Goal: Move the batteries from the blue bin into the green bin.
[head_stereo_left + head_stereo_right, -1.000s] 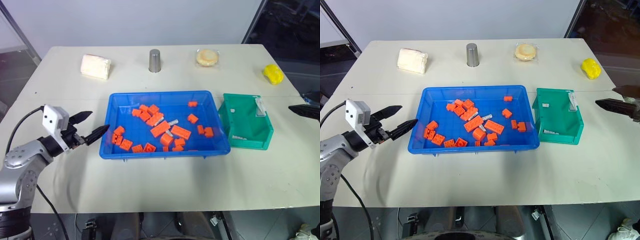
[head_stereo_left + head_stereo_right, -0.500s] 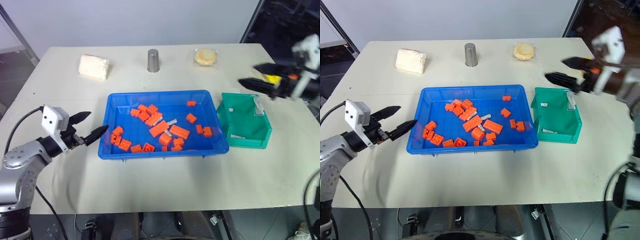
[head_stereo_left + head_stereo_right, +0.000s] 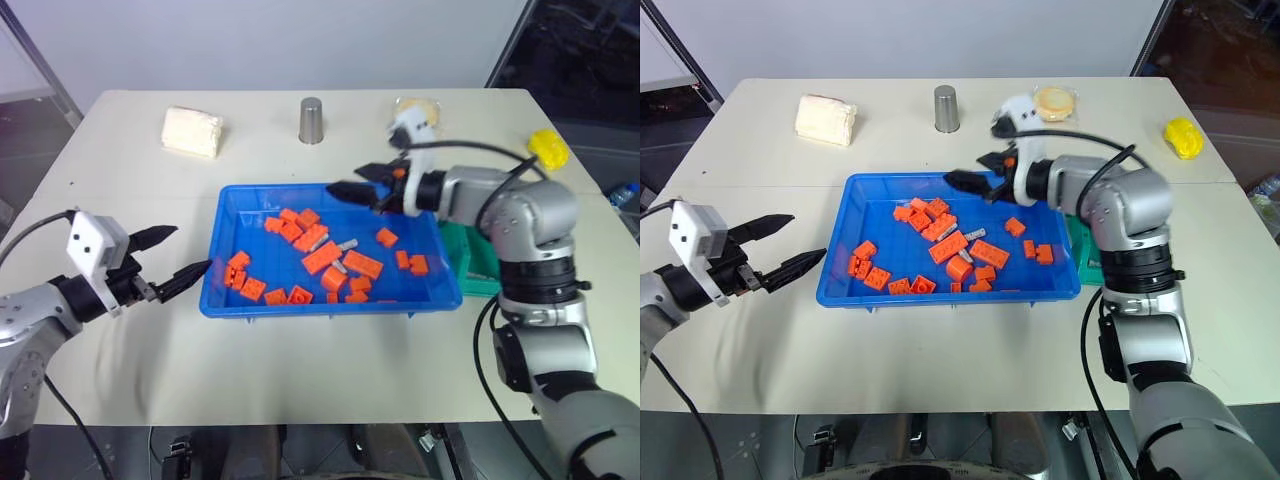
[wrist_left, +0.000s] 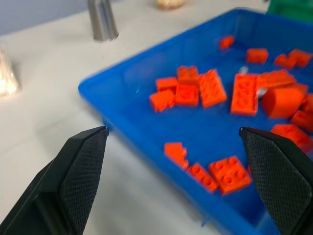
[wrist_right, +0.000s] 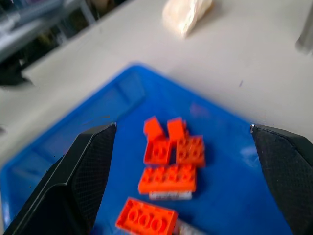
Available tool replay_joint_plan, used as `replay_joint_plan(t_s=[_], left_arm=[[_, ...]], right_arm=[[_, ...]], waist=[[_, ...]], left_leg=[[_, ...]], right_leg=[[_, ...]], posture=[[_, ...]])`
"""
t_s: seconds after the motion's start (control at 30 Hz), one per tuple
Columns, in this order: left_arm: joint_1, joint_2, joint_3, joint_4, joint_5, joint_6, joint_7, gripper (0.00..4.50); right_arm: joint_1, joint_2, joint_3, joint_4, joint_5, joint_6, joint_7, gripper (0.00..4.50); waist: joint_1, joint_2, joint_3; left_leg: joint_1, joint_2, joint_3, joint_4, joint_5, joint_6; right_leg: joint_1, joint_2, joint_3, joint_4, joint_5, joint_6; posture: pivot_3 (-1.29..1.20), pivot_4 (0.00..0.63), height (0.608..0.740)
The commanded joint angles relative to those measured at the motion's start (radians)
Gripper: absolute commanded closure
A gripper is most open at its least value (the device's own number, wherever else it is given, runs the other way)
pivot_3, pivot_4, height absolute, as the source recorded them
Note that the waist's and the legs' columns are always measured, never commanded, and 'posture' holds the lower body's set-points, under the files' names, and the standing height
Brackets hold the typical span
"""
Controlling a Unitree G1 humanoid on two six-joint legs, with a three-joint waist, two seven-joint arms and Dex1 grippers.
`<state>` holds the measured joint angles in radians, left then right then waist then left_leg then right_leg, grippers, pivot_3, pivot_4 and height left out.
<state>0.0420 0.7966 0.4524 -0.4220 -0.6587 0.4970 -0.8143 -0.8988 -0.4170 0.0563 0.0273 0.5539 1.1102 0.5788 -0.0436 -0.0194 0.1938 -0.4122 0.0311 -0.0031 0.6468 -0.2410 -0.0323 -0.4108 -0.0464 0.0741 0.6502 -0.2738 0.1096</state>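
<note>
Partly hidden: small teal-green plastic bin point(image 3: 478, 262) behind right arm. Right gripper point(image 3: 352, 186) spread wide, empty, above wide blue plastic tray point(image 3: 300, 304); silver-grey cylindrical batteries point(image 3: 347, 244) below among orange blocks point(image 3: 320, 256). Left gripper point(image 3: 172, 254) spread, empty, beside tray.

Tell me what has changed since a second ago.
The right gripper swung in from the table's right edge, passed over the green bin, and now hangs open and empty over the back of the blue bin. Nothing was picked up or released. The left gripper stays open beside the blue bin's left end; the batteries and orange blocks lie as before.
</note>
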Motion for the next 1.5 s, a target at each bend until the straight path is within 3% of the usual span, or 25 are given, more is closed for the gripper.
replay_joint_plan(t_s=[0.03,0.43,0.87,1.2,1.3,1.4,1.5], left_arm=[[-0.014,-0.009,0.044,-0.06,-0.041,0.007,0.032,0.0],[0.045,-0.089,0.013,-0.126,-0.024,-0.012,0.108,0.0],[0.051,-0.117,-0.004,-0.124,-0.006,-0.033,0.136,0.0],[0.048,-0.128,-0.022,-0.12,0.012,-0.044,0.143,0.0],[0.047,-0.129,-0.021,-0.118,0.014,-0.046,0.145,0.0],[0.046,-0.13,-0.021,-0.116,0.016,-0.048,0.147,0.0],[0.045,-0.132,-0.021,-0.113,0.019,-0.052,0.149,0.0]], right_arm=[[-0.006,0.012,0.05,0.026,-0.034,-0.029,0.025,0.01],[-0.066,0.08,0.203,0.202,-0.139,-0.11,0.139,0.01],[-0.083,0.121,0.283,0.338,-0.304,-0.29,0.201,0.01],[-0.063,0.158,0.285,0.356,-0.361,-0.323,0.217,0.01],[-0.058,0.162,0.282,0.35,-0.368,-0.318,0.223,0.91],[-0.058,0.167,0.279,0.346,-0.374,-0.314,0.225,2.36],[-0.061,0.172,0.274,0.339,-0.377,-0.308,0.226,2.36]], waist=[[-0.001,0.0,0.0],[-0.002,0.0,0.0],[-0.002,0.0,0.0],[-0.002,0.0,0.0],[-0.002,0.0,0.0],[-0.002,0.0,0.0],[-0.002,0.0,0.0]], left_leg=[[0.0,0.0,0.0,0.0,0.0,0.0],[0.0,0.0,0.0,0.0,0.0,0.0],[0.0,0.0,0.0,0.0,0.0,0.0],[0.0,0.0,0.0,0.0,0.0,0.0],[0.0,0.0,0.0,0.0,0.0,0.0],[0.0,0.0,0.0,0.0,0.0,0.0],[0.0,0.0,0.0,0.0,0.0,0.0]], right_leg=[[0.0,0.0,0.0,0.0,0.0,0.0],[-0.001,0.001,0.0,0.0,0.0,0.0],[-0.001,0.001,0.0,0.0,0.0,0.0],[-0.001,0.001,0.0,0.0,0.0,0.0],[-0.001,0.001,0.0,0.0,0.0,0.0],[-0.001,0.001,0.0,0.0,0.0,0.0],[-0.001,0.001,0.0,0.0,0.0,0.0]], posture=[[0.0,0.15,0.74],[0.0,0.15,0.74],[0.0,0.15,0.74],[0.0,0.15,0.74],[0.0,0.15,0.74],[0.0,0.15,0.74],[0.0,0.15,0.74]])
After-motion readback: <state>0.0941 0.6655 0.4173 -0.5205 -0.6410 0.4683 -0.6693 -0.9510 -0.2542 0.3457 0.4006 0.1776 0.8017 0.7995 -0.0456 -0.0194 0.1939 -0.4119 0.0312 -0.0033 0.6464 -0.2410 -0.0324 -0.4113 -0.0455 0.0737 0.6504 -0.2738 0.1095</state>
